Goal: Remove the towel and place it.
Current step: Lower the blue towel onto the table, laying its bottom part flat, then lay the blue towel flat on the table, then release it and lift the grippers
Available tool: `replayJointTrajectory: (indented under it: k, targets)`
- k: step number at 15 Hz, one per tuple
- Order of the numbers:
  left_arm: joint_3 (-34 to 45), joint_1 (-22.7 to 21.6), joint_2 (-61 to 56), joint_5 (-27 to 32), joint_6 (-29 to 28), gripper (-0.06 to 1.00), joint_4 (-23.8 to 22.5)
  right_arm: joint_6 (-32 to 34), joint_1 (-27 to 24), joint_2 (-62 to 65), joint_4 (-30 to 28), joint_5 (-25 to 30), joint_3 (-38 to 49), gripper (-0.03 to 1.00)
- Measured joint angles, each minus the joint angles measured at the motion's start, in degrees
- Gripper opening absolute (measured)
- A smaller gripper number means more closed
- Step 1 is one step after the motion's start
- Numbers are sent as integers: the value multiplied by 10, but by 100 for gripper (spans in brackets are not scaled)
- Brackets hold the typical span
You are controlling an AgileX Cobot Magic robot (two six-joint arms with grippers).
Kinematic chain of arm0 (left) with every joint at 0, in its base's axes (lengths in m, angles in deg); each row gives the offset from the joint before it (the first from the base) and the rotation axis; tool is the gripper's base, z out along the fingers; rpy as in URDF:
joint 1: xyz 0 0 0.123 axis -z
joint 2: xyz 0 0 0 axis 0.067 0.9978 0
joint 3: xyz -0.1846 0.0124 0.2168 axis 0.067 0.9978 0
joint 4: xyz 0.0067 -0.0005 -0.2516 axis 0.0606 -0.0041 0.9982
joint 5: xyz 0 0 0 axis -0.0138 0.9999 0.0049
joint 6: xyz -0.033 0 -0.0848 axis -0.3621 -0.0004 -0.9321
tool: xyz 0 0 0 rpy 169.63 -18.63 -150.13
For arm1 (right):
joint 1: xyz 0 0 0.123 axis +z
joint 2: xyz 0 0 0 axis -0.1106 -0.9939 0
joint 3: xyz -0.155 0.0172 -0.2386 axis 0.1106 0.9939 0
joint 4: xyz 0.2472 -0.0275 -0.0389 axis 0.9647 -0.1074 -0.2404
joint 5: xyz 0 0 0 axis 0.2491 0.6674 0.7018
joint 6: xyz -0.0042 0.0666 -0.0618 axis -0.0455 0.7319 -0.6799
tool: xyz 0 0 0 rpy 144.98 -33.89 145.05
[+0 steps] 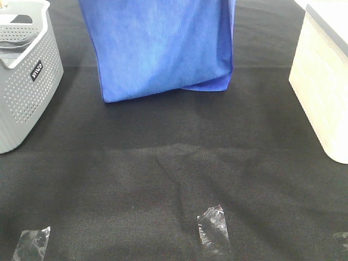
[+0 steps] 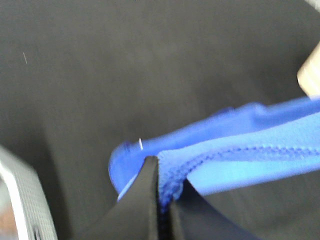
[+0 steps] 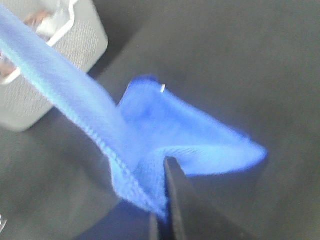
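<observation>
High view: towel (image 1: 163, 49) hung below the fingers, lower edge at the table (image 1: 163, 179).
Left wrist: left gripper (image 2: 161, 192) clamped on the stitched hem.
Right wrist: right gripper (image 3: 164, 200) pinched on a corner.
Risk: hem pulled free by table drag.

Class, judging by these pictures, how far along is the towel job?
Done: the towel is out of the grey basket. In hand: the left hand and right hand each pinch its edge; it hangs over the black table. Left: laying it down and letting go.
</observation>
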Motion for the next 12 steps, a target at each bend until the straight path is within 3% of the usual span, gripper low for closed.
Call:
replayJointTrajectory:
  k: [4,8,12]
  targets:
    - [250,1,-147,-1,1,0,6,1,1,110,17,0,167,3]
    - [438,4,-282,-4,5,0,26,17,5,224,34,-1,305,3]
    - [537,6,-377,-7,5,0,46,49,6,325,49,-1,437,3]
